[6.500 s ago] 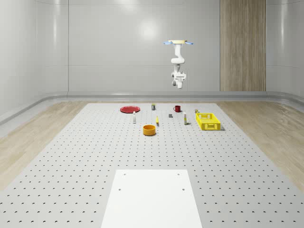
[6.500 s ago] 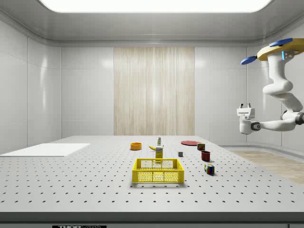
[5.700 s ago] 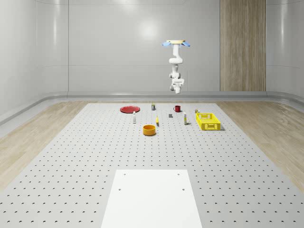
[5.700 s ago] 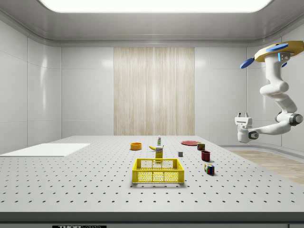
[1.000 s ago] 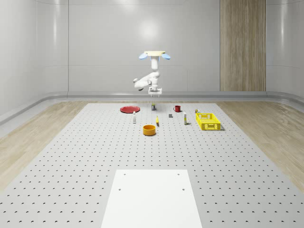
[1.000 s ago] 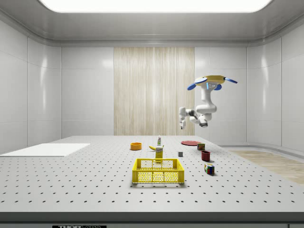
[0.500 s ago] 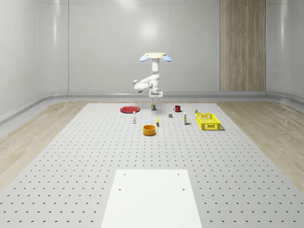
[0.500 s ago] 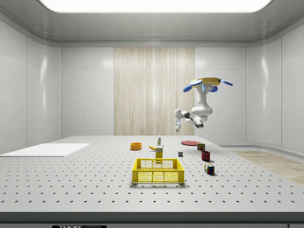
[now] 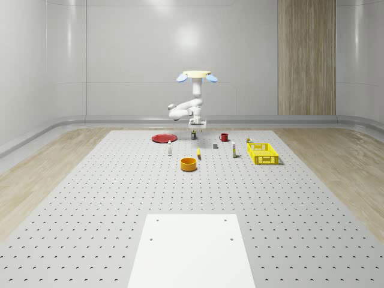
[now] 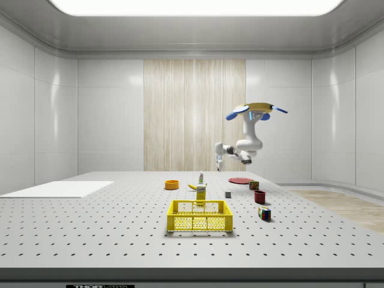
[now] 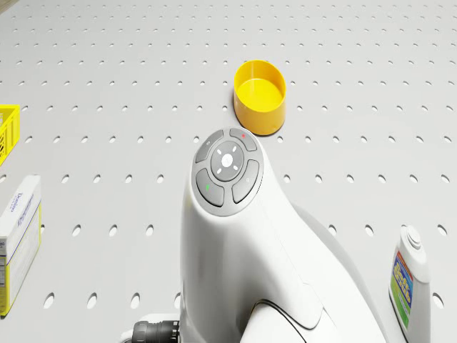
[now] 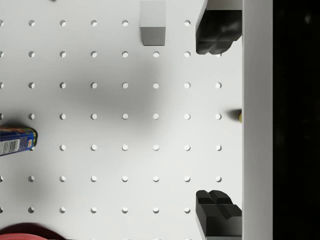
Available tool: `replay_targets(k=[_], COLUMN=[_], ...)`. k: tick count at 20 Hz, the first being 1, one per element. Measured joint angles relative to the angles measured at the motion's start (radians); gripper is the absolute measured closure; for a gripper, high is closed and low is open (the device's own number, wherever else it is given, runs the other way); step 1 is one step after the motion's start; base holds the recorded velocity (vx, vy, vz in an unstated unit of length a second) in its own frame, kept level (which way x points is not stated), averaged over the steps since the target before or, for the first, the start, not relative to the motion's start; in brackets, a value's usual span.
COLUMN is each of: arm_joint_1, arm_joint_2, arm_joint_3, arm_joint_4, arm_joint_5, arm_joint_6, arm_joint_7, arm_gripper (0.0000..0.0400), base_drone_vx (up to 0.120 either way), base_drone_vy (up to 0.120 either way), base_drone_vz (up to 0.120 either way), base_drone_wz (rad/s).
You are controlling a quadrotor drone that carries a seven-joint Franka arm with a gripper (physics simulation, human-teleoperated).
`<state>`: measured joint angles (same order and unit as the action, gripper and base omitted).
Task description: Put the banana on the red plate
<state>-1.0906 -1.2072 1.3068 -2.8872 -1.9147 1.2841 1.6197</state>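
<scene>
— What is the biggest thing here?
— The perforated table (image 9: 90, 198). The drone (image 9: 197, 76) hovers above its far part, and the arm is bent down, so the gripper (image 9: 197, 126) hangs in the air over the table and points downward.
— And the jaws?
— Released. The two dark fingers (image 12: 215, 32) stand wide apart with nothing between them.
— Where is the red plate (image 9: 162, 138)?
— On the table, below the jaws, toward the whole-scene view's left of them.
— And the banana (image 9: 198, 153)?
— It lies on the table beside the orange bowl (image 9: 189, 164), lower than the jaws and nearer to the whole-scene camera, well apart from the plate. In the side view the jaws hang between banana and plate.
— Anything smaller?
— A grey cube (image 12: 152, 22) on the table, under the jaws, a little aside of one finger.
</scene>
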Motion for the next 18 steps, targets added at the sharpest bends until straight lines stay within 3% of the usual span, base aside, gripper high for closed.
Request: replay_targets(k=[4,8,18], arm_joint_1=[-0.006,-0.011,-0.023], arm_joint_2=[-0.018,-0.036,-0.077], arm_joint_3=[0.005,0.01,0.02], arm_joint_4=[0.001,0.002,0.005], arm_joint_5=[0.009,0.018,0.038], arm_joint_6=[0.017,0.033,0.071], arm_joint_7=[0.005,0.01,0.021], arm_gripper=[0.0,0.0,0.0], base_drone_vx=[0.12,0.12,0.12], base_drone_vy=[0.0,0.0,0.0], base_drone_vz=[-0.11,-0.01,-0.104], base_drone_wz=[0.0,0.0,0.0])
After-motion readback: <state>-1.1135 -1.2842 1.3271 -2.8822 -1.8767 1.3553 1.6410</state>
